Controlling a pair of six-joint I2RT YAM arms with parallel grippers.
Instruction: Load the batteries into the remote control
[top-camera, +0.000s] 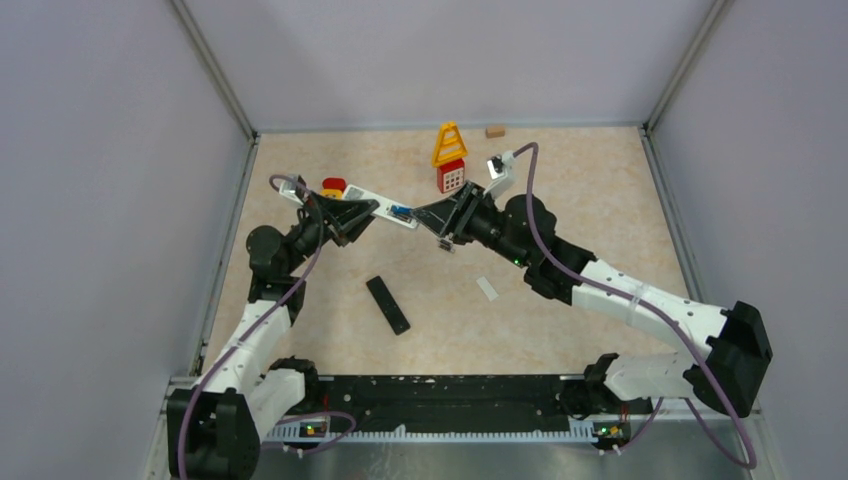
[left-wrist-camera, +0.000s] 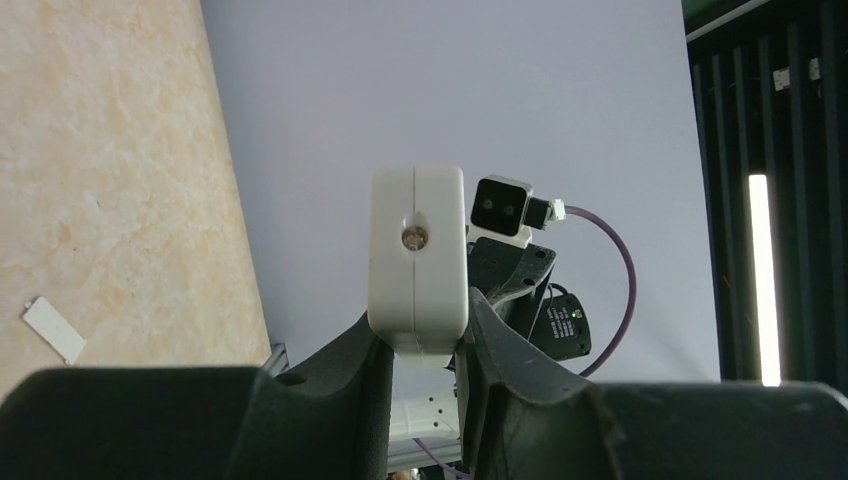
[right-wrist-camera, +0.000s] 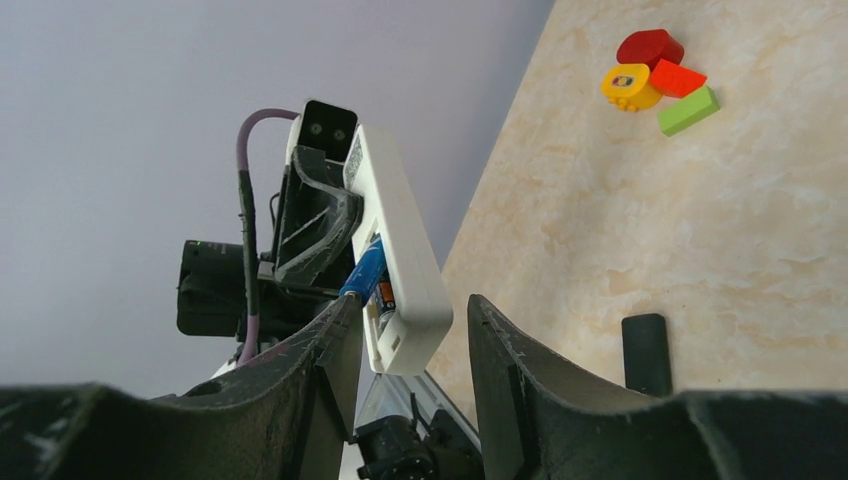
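Your left claw is clamped on one end of the white remote control. Your right claw stands partly apart astride the other end, one finger meeting the blue battery, which lies askew in the open compartment, with a sliver of gap at the other finger. Both arms reach forward and bend inward, claws facing each other over mid-table. The left wrist view gives you only the remote's end face, while the right wrist and top views show the battery, and a black bar lies on the table nearer the bases.
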